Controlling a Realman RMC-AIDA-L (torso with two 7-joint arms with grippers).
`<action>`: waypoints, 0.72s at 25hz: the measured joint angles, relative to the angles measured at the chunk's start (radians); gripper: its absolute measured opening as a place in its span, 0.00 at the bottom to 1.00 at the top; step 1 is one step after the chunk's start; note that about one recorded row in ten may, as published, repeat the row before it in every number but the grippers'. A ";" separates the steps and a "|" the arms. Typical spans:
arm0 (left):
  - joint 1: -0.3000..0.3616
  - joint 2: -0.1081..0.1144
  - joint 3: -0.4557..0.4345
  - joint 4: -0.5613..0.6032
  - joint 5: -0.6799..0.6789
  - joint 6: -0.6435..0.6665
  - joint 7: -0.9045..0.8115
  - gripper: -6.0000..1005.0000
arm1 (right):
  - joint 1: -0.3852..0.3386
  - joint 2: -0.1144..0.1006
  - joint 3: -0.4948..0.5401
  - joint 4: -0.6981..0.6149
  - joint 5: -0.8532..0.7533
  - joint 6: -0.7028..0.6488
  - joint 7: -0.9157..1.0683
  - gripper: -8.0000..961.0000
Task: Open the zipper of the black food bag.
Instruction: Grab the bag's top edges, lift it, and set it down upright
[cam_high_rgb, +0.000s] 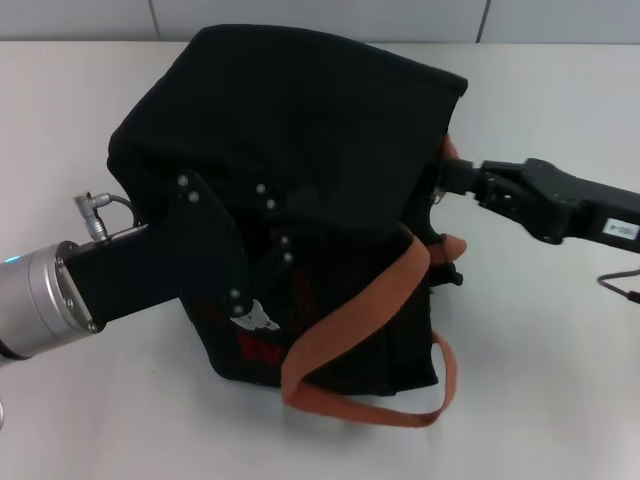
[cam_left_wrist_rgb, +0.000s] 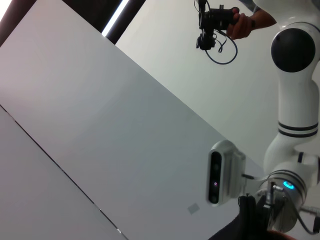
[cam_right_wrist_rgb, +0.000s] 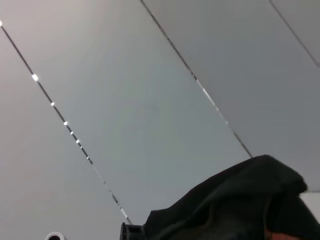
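The black food bag (cam_high_rgb: 300, 110) lies slumped in the middle of the white table, its orange-brown handles (cam_high_rgb: 360, 300) trailing toward the front. A red label (cam_high_rgb: 262, 350) and a small patch (cam_high_rgb: 255, 320) show on its front face. The zipper is hidden among the dark folds. My left gripper (cam_high_rgb: 265, 250) reaches in from the left and grips the bag's front. My right gripper (cam_high_rgb: 445, 183) comes from the right and touches the bag's right end beside a handle. The right wrist view shows mostly a pale surface with dark seams and only a hump of the bag's fabric (cam_right_wrist_rgb: 235, 200).
The white table (cam_high_rgb: 80, 120) runs to a tiled wall at the back. A thin cable (cam_high_rgb: 620, 285) loops at the right edge. The left wrist view looks up at my white right arm, its wrist camera (cam_left_wrist_rgb: 222, 172) and a person's hand holding a camera (cam_left_wrist_rgb: 230, 20).
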 joint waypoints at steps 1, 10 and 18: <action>0.001 0.000 0.000 0.000 -0.001 -0.001 0.000 0.10 | -0.010 -0.001 0.009 0.000 0.000 -0.005 -0.006 0.01; -0.008 0.000 0.000 -0.025 -0.014 -0.007 0.013 0.10 | -0.047 -0.007 0.010 -0.001 -0.006 -0.009 -0.027 0.01; -0.010 0.000 -0.001 -0.028 -0.025 -0.009 0.008 0.10 | -0.065 -0.011 0.013 0.001 -0.043 0.016 -0.016 0.01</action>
